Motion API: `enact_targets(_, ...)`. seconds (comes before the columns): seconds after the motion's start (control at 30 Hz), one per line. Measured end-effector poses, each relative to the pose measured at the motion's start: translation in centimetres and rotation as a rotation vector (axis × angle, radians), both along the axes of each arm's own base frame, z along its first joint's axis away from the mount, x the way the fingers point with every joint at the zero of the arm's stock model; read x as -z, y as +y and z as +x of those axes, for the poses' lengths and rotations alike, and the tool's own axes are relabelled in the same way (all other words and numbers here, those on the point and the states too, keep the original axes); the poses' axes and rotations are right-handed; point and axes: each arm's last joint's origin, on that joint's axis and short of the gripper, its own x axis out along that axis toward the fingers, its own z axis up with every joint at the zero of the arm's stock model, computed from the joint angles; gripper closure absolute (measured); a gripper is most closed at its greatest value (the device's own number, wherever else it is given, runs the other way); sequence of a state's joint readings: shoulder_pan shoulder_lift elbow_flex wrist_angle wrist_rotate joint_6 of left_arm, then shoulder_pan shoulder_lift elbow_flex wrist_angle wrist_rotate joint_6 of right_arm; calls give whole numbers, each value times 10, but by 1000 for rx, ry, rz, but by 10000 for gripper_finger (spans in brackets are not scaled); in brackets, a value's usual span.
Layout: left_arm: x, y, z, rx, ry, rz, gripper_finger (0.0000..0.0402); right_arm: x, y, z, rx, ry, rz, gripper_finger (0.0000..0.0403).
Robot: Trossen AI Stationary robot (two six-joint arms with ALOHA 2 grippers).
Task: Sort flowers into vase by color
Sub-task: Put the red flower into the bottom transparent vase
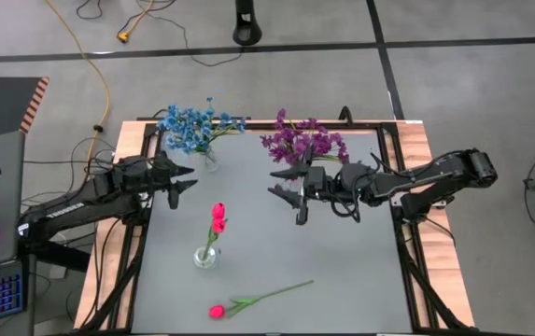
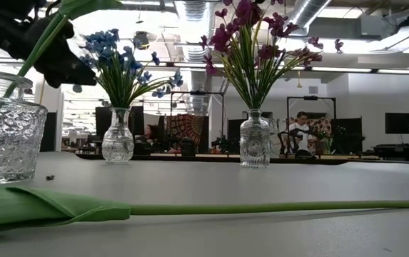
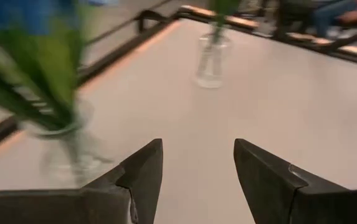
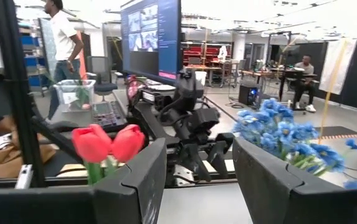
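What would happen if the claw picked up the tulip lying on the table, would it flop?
The loose tulip would probably droop a little: its green stalk is long and thin, with the pink-red bud heavy at one end. It looks light, so a gentle pinch should lift it. Lying flat with a leaf, it seems unlikely to roll far if nudged.

Flowers sorted by colour, one tulip loose.
Blue blooms (image 1: 192, 126) and purple blooms (image 1: 302, 142) are standing upright in separate glass vases at the table's far side; pink-red tulips (image 1: 218, 218) are standing in a third vase (image 1: 206, 257); another tulip (image 1: 253, 301) is lying flat nearby.
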State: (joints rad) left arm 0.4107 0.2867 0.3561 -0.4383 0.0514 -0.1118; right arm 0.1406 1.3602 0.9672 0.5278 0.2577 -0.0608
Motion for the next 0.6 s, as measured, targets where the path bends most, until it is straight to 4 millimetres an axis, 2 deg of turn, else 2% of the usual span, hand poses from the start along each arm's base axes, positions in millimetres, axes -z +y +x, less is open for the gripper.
enact_targets(0.27, -1, -9, 3, 144, -39, -95, 217, 0, 15, -2, -48, 0, 0, 193)
enact_targets(0.6, -11, -24, 10, 290, -139, -98, 217, 0, 43, -8, -141, 0, 0, 193)
